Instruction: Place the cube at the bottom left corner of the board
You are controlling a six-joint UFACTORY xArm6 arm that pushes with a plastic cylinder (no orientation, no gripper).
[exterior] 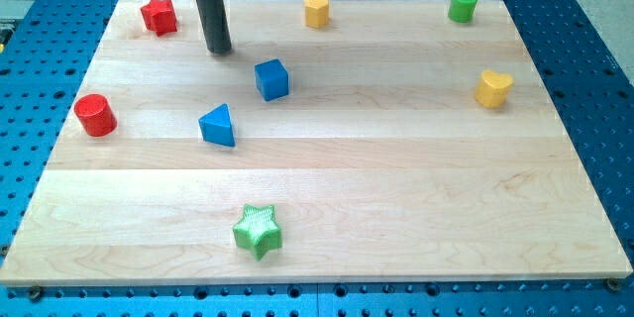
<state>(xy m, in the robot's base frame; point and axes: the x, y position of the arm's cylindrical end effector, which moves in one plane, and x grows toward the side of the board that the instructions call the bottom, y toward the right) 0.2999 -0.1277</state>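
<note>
The blue cube [271, 79] sits on the wooden board [396, 188] left of centre, in the upper half. My tip [220, 51] rests on the board up and to the left of the cube, with a short gap between them. A blue triangular block [218, 125] lies below and left of the cube. The board's bottom left corner [30, 272] is far from the cube.
A red star [158, 16] sits at the top left and a red cylinder [95, 115] at the left edge. A green star [259, 230] lies near the bottom. A yellow hexagonal block [316, 9], a green cylinder [462, 5] and a yellow heart [492, 88] lie at the top and right.
</note>
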